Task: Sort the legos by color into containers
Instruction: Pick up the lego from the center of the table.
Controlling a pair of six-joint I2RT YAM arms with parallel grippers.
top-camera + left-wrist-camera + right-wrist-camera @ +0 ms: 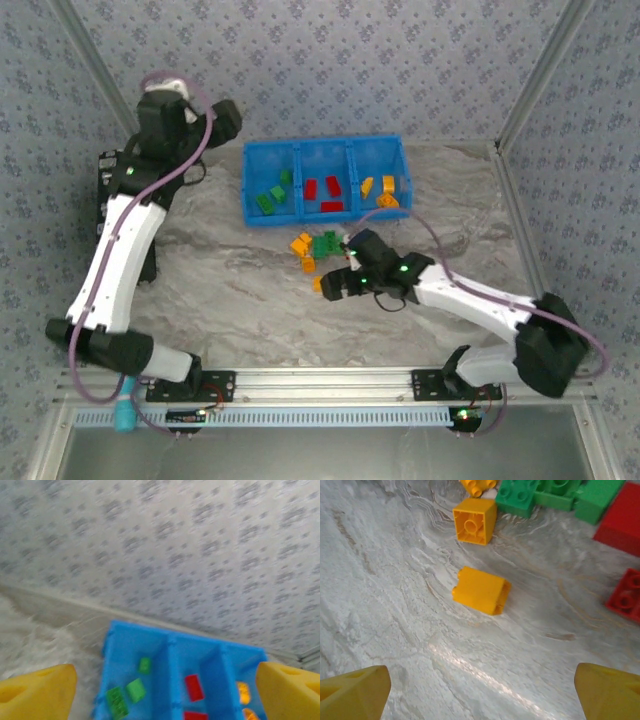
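The blue bin [325, 150] has three compartments side by side: green legos [272, 195] on the left, red legos [332, 188] in the middle, orange legos [385, 192] on the right. My left gripper [232, 122] hangs open and empty beside the bin's far left corner. Its wrist view shows mostly the patterned wall, and at the bottom the bin [172, 645], with green bricks [135, 690] and a red brick [194, 687] inside. Loose orange and green legos [312, 248] lie in front of the bin. My right gripper [335, 272] is open just short of an orange brick [481, 590] lying on its side.
Beyond that brick lie another orange brick [475, 521], green bricks [560, 492] and red bricks [625, 595]. Patterned walls enclose the marble table [220, 290]. The aluminium rail [330, 380] with both arm bases runs along the near edge.
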